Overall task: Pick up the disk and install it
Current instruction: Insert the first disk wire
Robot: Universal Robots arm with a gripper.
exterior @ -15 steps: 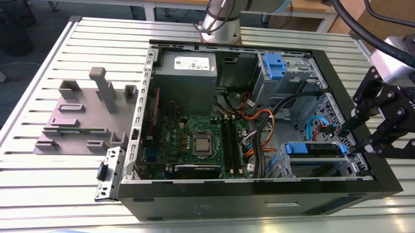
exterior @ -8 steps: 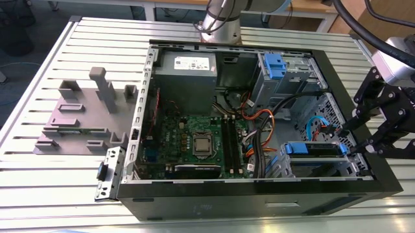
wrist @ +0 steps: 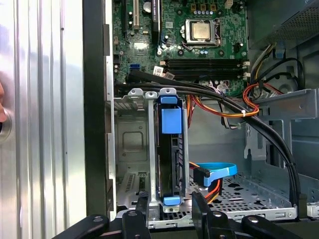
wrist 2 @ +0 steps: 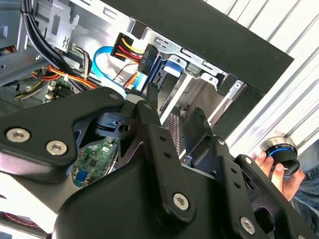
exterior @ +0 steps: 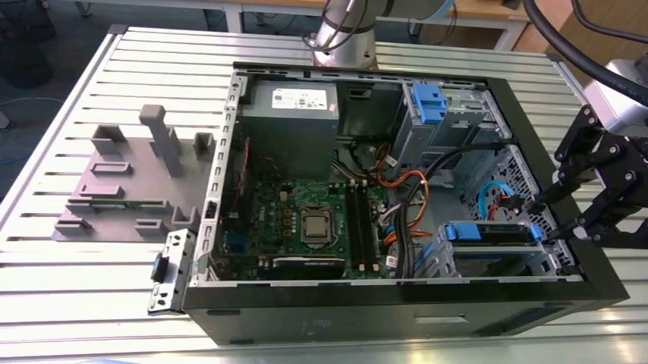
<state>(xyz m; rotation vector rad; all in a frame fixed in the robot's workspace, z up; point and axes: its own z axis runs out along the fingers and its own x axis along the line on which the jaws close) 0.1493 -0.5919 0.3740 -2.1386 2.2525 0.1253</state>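
Note:
The disk (wrist: 171, 149) stands on edge in the grey metal drive bay (wrist: 130, 144) at the case's corner, its blue rails and blue tab showing. In the exterior view the disk (exterior: 493, 232) sits in the bay at the case's right. My gripper (wrist: 171, 205) is open just outside the bay, one finger on each side of the disk's near end and not touching it. From the exterior view my gripper (exterior: 559, 220) hangs over the case's right wall. One black finger (wrist 2: 149, 99) points toward the blue rail (wrist 2: 169, 69) in the second wrist view.
Black, orange and blue cables (wrist: 234, 112) cross beside the bay. The motherboard (exterior: 314, 220) fills the case's middle. A grey slotted holder (exterior: 132, 182) stands on the slatted table at the exterior view's left. A hand (wrist 2: 281, 172) holds a black knob beside the case.

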